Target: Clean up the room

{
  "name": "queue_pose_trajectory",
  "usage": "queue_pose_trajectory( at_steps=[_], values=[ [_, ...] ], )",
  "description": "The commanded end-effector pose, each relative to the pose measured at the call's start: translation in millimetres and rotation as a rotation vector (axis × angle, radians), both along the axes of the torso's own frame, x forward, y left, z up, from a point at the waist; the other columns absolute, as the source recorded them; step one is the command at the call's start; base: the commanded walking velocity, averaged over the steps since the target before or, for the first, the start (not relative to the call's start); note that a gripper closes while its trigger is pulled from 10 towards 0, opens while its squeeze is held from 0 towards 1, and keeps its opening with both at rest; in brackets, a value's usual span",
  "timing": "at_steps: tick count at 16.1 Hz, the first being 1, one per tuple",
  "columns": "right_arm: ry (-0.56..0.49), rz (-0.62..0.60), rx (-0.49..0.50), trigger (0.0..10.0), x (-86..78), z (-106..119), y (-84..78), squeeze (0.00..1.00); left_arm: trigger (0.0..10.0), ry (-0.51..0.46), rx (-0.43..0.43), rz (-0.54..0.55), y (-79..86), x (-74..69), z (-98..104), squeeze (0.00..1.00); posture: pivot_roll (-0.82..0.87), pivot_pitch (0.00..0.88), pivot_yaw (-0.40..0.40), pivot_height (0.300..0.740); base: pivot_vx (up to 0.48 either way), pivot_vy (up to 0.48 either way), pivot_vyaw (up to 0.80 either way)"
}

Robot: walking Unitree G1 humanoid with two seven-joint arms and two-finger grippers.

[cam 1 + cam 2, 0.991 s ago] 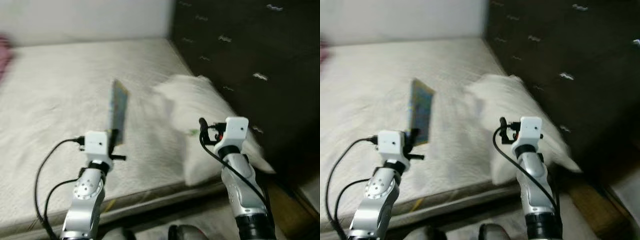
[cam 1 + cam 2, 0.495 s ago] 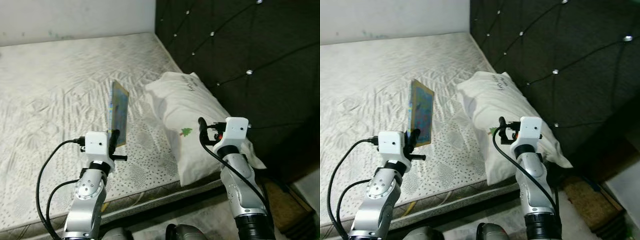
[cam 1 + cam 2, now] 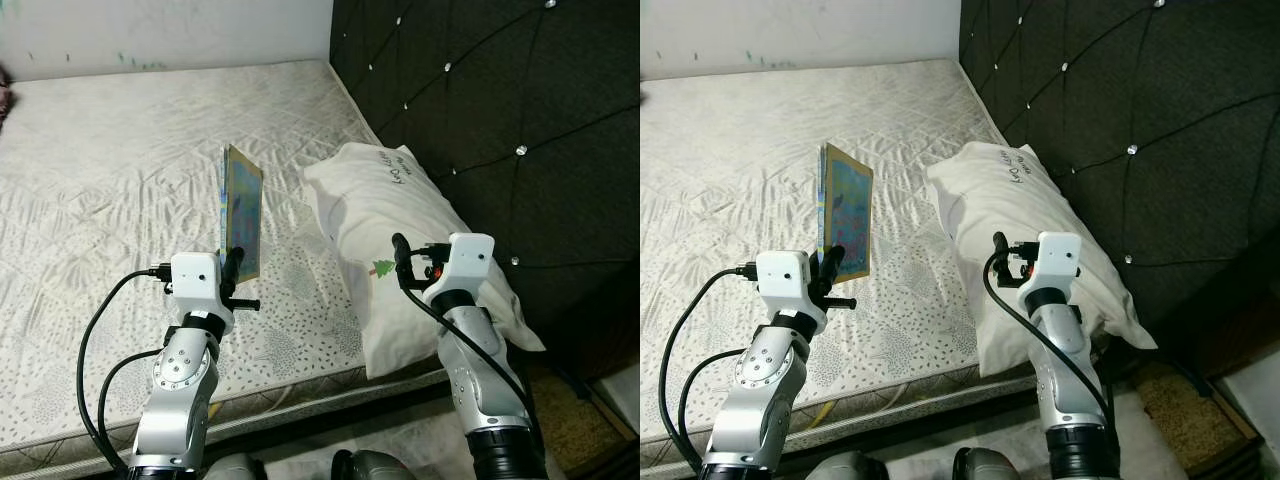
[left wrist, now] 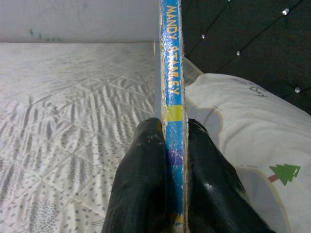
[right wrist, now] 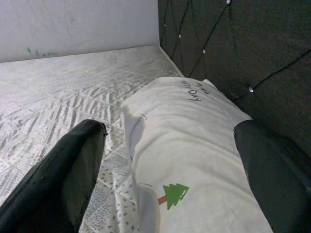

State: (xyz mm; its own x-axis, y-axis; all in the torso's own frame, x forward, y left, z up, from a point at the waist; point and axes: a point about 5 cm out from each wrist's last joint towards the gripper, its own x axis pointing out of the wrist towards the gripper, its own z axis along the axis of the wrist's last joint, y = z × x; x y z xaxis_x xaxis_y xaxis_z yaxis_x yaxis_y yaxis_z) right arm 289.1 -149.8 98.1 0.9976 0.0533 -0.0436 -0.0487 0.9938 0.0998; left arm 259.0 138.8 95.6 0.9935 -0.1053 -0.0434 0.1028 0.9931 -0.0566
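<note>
While the head camera has swung a little back to the left over the last half second, so that the mattress [image 3: 120,180] and the dark tufted headboard [image 3: 480,90] sit differently in frame, the things themselves have not shifted: the left gripper [image 4: 167,145] still holds the thin book [image 3: 240,212] upright by its lower edge, fingers [image 4: 143,165] pressed tight against both covers, the blue spine facing the wrist camera. It hangs in the air above the bed's near edge, just beside the white pillow [image 3: 410,240] that lies along the headboard side. The right gripper [image 5: 170,160] is spread wide and empty, poised over that pillow. Since only the view has turned, the tidying seems paused in carry: the book is secured, but a place to put it has yet to be found.
</note>
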Motion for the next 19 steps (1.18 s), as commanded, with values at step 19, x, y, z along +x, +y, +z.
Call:
queue_pose_trajectory(
  at_steps=[19],
  values=[
    [0.012,0.023,-0.034,10.0,-2.7,-2.1,-4.5,0.00,10.0,0.000,0.001,0.081,11.6,1.9,4.2,0.00,-0.01,0.080,-0.029,0.604,0.000,0.000,0.00]
  ],
)
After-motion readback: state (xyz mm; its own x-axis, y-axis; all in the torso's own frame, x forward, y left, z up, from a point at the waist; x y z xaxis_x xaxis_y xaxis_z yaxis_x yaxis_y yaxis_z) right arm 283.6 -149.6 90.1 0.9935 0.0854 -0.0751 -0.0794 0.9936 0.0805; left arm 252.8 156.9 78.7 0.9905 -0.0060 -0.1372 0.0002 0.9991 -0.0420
